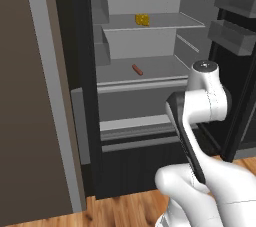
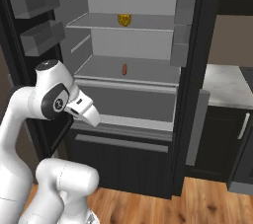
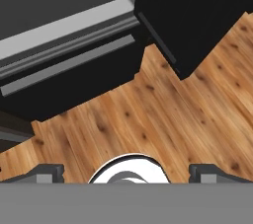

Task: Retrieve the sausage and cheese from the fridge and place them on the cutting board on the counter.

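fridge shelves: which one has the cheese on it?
The upper shelf: the yellow cheese sits there; the sausage lies on the shelf below.

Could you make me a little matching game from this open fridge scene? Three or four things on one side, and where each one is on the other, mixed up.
Things:
1. cheese
2. sausage
3. gripper
4. counter

Places or states:
A. open, pointing down at the wooden floor
B. on the upper shelf of the fridge
C. beside the fridge, over black cabinets
D. on the lower shelf of the fridge

Pairs: 1-B, 2-D, 3-A, 4-C
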